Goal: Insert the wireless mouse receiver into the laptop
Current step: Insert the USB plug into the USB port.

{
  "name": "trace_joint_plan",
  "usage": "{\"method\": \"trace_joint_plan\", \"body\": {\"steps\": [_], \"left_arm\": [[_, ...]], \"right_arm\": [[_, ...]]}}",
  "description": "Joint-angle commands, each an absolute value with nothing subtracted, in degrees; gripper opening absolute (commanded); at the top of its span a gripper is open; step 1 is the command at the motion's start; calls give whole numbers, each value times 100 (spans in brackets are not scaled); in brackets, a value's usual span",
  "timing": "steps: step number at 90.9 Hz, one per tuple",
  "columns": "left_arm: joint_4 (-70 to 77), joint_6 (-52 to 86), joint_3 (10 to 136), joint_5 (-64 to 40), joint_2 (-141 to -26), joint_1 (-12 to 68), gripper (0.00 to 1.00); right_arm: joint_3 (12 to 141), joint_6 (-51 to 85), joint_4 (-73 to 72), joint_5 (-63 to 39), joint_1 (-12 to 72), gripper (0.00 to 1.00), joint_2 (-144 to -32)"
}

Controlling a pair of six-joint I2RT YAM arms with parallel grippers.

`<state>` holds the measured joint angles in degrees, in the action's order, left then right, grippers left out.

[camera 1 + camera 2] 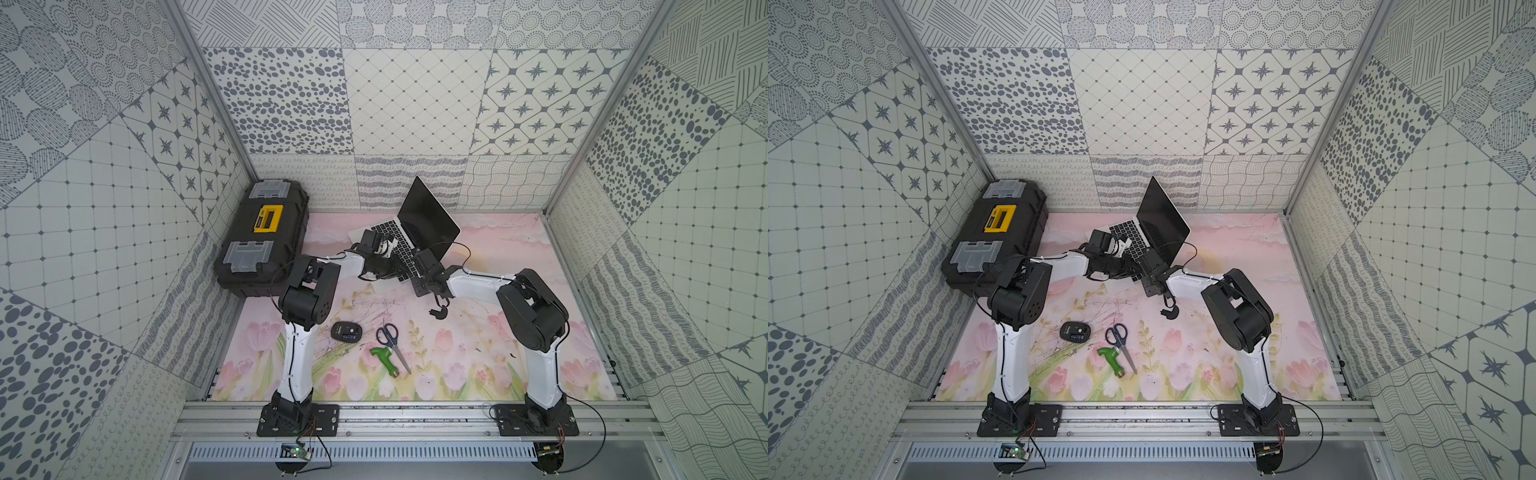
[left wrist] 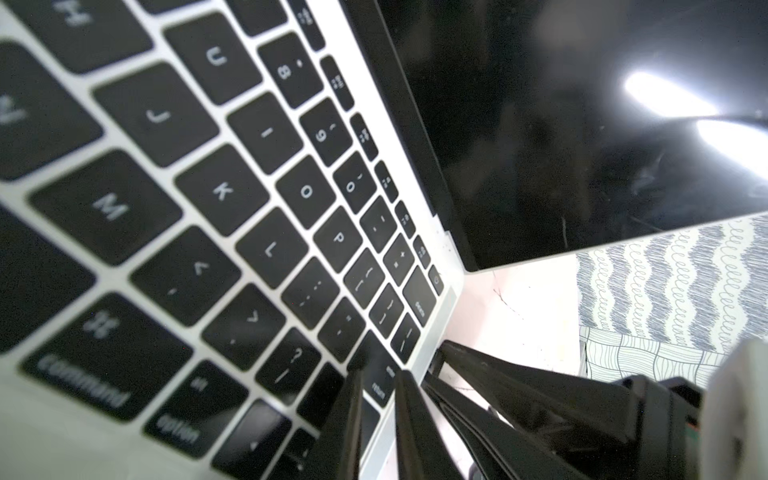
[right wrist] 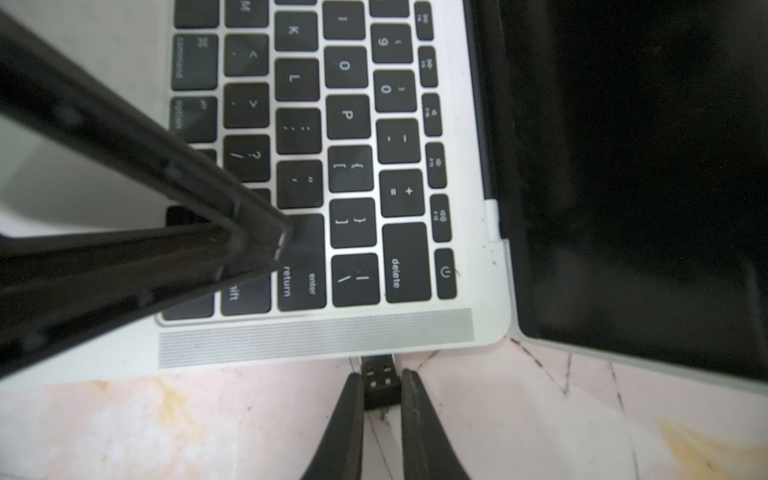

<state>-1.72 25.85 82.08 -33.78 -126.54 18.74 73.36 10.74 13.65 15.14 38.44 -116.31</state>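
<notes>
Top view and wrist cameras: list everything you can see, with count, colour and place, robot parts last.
laptop: one, silver, black keys, open, rear centre of mat
receiver: one, black, at the laptop's side edge
wireless mouse: one, dark grey, front of mat
scissors: one pair, dark handles, right of the mouse
green-handled tool: one, beside the scissors' blades
toolbox: one, black and yellow, rear left
mat: one, pink floral, under everything
left gripper: one, black, nearly closed, empty, at the return key
right gripper: one, black, shut on the receiver
</notes>
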Motion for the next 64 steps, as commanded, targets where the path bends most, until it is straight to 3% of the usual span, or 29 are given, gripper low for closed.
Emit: {"method": "trace_joint_plan", "body": {"steps": [1, 64], "left_arm": [[-990, 2303, 8205, -2813, -12874, 1903, 18], [-1148, 2235, 8115, -2874, -12945, 1900, 18]], "right_arm": [[7109, 894, 1960, 1700, 3735, 10, -12084], [7853, 809, 2089, 1680, 3685, 10, -12555]]}}
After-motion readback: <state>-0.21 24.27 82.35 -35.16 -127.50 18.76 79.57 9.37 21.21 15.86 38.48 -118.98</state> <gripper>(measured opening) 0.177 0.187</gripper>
